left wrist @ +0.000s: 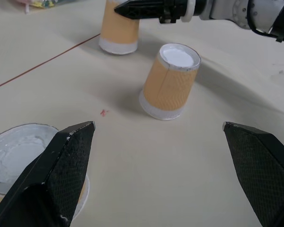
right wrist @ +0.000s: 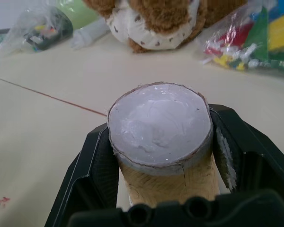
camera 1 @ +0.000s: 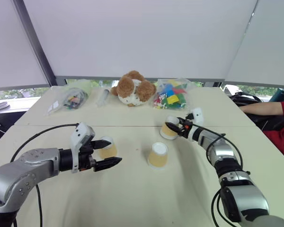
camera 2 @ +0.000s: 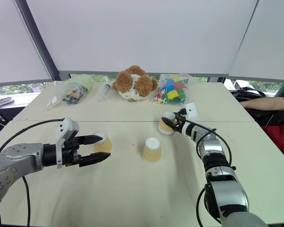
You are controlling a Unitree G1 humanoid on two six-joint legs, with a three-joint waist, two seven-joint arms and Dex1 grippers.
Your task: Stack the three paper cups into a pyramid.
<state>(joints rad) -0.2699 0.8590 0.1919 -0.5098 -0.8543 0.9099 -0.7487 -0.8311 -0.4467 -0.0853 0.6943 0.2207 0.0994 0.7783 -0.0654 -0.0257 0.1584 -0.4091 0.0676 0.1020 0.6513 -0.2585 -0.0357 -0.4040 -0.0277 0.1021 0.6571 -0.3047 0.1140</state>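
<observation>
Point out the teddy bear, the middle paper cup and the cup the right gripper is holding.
teddy bear [camera 1: 134, 88], left eye view, on its brown head.
middle paper cup [camera 1: 158, 155], left eye view, on its tan side.
held paper cup [right wrist: 160, 124], right wrist view, on its white upturned base.

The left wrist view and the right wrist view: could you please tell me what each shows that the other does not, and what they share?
Left wrist: the left claw open, a cup beside one finger, the middle cup standing free upside down, and the right claw seen from outside.

Right wrist: the teddy bear, a bag of coloured blocks and another bag.

Both: the far cup, upside down, gripped by the right claw, and the table.
</observation>
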